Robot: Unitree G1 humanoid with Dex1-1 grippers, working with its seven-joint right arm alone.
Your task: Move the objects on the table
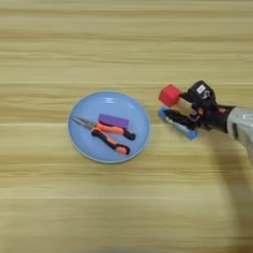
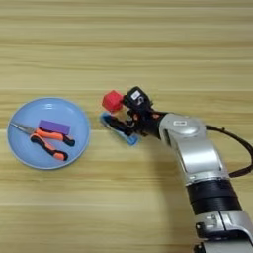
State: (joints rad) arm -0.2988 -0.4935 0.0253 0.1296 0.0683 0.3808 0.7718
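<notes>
obstacles: plate (image 1: 79, 136), red cube (image 1: 170, 95), blue tube (image 2: 132, 140) mid-table | free: wide bare table (image 1: 123, 217) on all sides

Little in my view lies outside the job. One such thing is a thin black cable (image 2: 237, 139), which shows in the right eye view alone. It starts beside my silver forearm, bows out to the picture's right edge, then curves back in lower down. It is fixed to my arm, well apart from everything on the left side. The other is a soft grey shadow (image 2: 165, 168) on the wood just left of my arm. It is broad and blurred at its edges, and nothing lies within it.
</notes>
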